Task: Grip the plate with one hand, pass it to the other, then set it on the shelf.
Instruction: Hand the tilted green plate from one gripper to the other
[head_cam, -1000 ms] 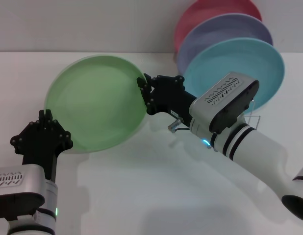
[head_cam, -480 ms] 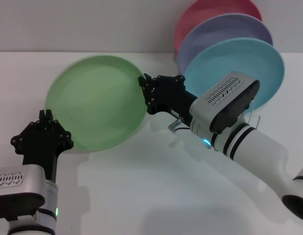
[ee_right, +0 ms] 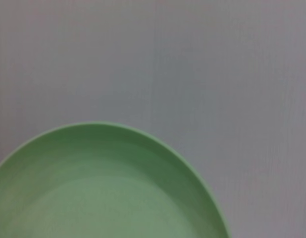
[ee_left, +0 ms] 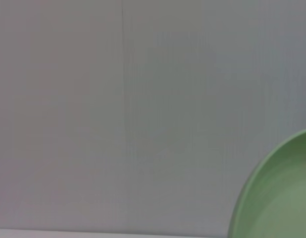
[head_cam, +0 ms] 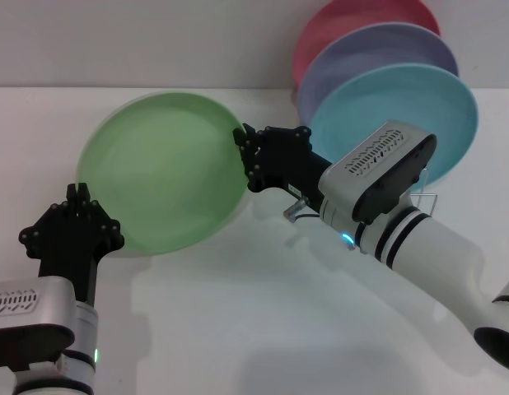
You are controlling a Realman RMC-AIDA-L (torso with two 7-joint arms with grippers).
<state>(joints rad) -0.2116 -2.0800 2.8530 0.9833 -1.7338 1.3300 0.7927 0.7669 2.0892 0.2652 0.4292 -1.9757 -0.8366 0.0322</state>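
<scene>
The light green plate (head_cam: 160, 173) is held tilted up off the white table (head_cam: 238, 313). My right gripper (head_cam: 242, 156), black on a grey vented housing, is shut on the plate's right rim. My left gripper (head_cam: 77, 193) is at the plate's lower left rim, in front of it; it still holds the rim. The plate fills the lower part of the right wrist view (ee_right: 103, 188) and only a corner of the left wrist view (ee_left: 281, 193). The wire shelf (head_cam: 427, 197) shows as a few silver loops behind my right arm.
A turquoise plate (head_cam: 419, 107), a lavender plate (head_cam: 386, 49) and a pink plate (head_cam: 345, 16) stand on edge in the shelf at the back right. A grey wall is behind the table. My right forearm (head_cam: 436, 255) crosses the table's right half.
The plate and my right gripper have barely shifted. My left gripper has stayed still at the plate's lower left rim.
</scene>
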